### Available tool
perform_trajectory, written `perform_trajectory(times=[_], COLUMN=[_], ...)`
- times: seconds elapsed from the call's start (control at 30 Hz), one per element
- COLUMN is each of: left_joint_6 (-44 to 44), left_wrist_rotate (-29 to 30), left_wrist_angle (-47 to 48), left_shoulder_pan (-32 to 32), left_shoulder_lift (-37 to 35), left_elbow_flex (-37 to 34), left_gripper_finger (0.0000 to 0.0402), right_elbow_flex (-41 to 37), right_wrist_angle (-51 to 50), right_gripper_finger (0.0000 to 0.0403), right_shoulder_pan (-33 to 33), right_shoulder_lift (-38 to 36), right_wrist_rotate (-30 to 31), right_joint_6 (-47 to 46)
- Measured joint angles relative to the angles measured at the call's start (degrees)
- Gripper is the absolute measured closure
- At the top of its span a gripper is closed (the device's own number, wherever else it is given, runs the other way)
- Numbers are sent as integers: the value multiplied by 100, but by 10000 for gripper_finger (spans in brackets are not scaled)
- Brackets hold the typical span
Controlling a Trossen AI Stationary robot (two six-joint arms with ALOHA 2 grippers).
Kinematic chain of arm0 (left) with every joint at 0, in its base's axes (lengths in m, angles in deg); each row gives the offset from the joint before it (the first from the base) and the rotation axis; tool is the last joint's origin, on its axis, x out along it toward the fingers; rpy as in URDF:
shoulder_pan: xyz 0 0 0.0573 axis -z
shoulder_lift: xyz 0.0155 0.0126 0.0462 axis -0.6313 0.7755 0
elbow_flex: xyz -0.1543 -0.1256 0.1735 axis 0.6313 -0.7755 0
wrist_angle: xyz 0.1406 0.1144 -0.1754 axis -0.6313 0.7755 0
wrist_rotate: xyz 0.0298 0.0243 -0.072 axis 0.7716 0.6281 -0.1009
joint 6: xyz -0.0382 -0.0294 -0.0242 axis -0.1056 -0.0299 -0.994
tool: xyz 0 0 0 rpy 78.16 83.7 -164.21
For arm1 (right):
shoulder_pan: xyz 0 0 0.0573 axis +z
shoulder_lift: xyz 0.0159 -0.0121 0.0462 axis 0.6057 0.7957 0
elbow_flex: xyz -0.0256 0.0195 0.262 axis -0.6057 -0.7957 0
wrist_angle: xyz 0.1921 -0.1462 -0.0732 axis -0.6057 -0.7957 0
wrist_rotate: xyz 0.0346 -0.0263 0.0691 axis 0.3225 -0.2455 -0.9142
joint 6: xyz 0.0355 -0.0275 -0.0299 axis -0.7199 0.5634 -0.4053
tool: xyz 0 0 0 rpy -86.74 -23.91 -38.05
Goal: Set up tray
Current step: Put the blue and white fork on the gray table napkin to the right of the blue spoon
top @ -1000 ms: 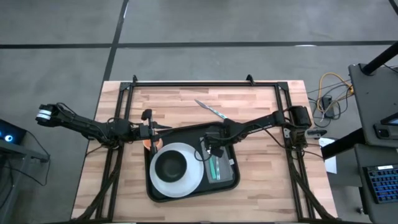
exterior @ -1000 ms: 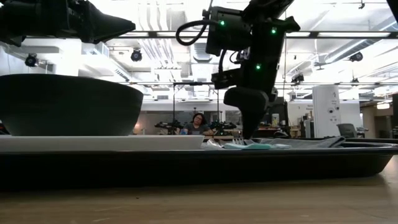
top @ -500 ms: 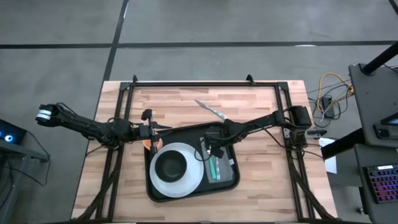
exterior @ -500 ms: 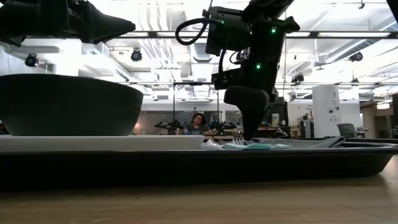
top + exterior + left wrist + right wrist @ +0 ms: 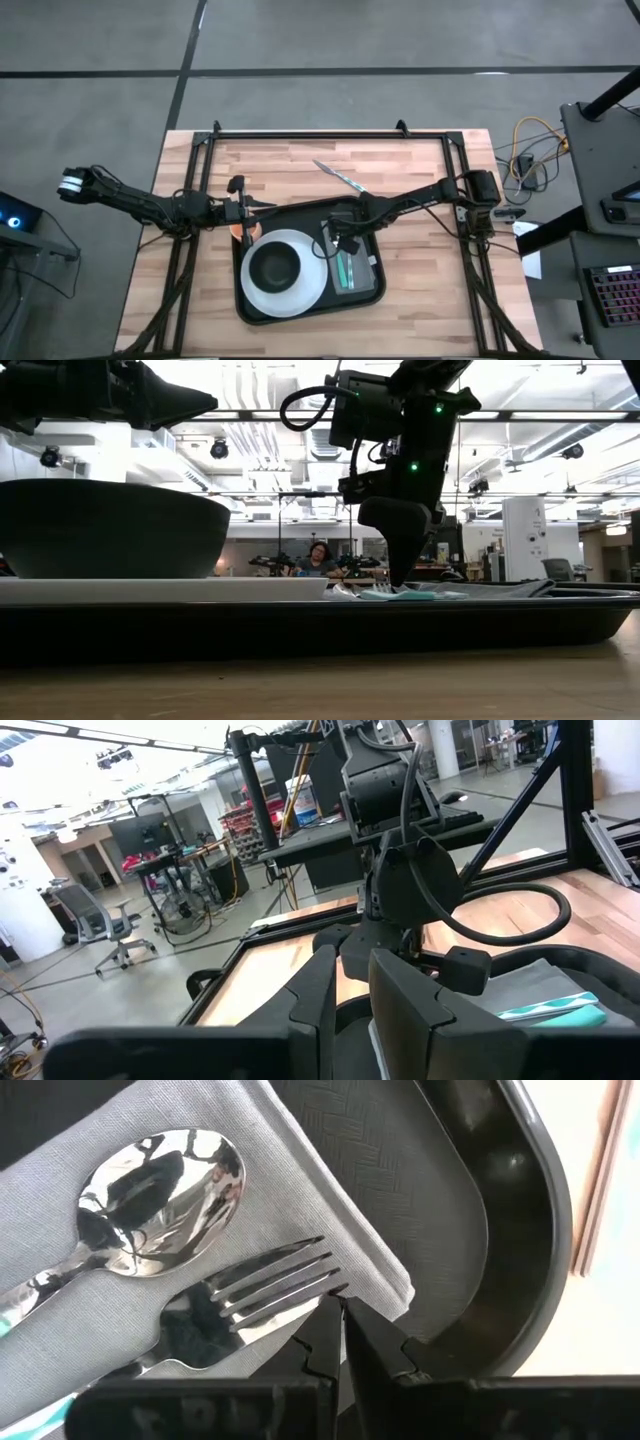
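Note:
The black tray point(image 5: 372, 296) lies on the wooden table. On it sit a white plate point(image 5: 312, 292) with a black bowl point(image 5: 275, 265), and a grey napkin point(image 5: 300, 1190) bearing a spoon point(image 5: 160, 1180) and a fork point(image 5: 250, 1295). My right gripper point(image 5: 338, 1302) is shut and points steeply down at the napkin's far end point(image 5: 340, 243). My left gripper point(image 5: 247, 208) hovers level above the tray's far left corner. Its fingers point(image 5: 330, 990) stand a narrow gap apart with nothing between them. My right gripper's shut fingertips point(image 5: 345, 1315) meet the tips of the fork's tines point(image 5: 318, 1280), coming steeply from above. The fork lies flat on the napkin with its tines toward the fingers. Whether the tips also press the napkin I cannot tell.
A knife point(image 5: 338, 176) lies on the bare wood beyond the tray. A small orange thing point(image 5: 235, 230) shows under my left gripper at the tray's far left corner. A black frame point(image 5: 330, 133) borders the table. A person point(image 5: 320, 558) sits far back in the room.

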Motion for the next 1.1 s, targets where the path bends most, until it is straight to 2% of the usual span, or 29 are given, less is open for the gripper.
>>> perform_trajectory(times=[0.9,1.1], left_joint_6=[0,0], left_wrist_rotate=[0,1], left_wrist_angle=[0,5], left_shoulder_pan=[0,0], left_shoulder_lift=[0,-1], left_elbow_flex=[0,0], left_gripper_finger=[356,356], right_elbow_flex=[-9,-9], right_wrist_angle=[335,300], right_gripper_finger=[394,394], right_shoulder_pan=[-2,0], right_shoulder_lift=[4,4], right_wrist_rotate=[-131,0], right_joint_6=[199,173])
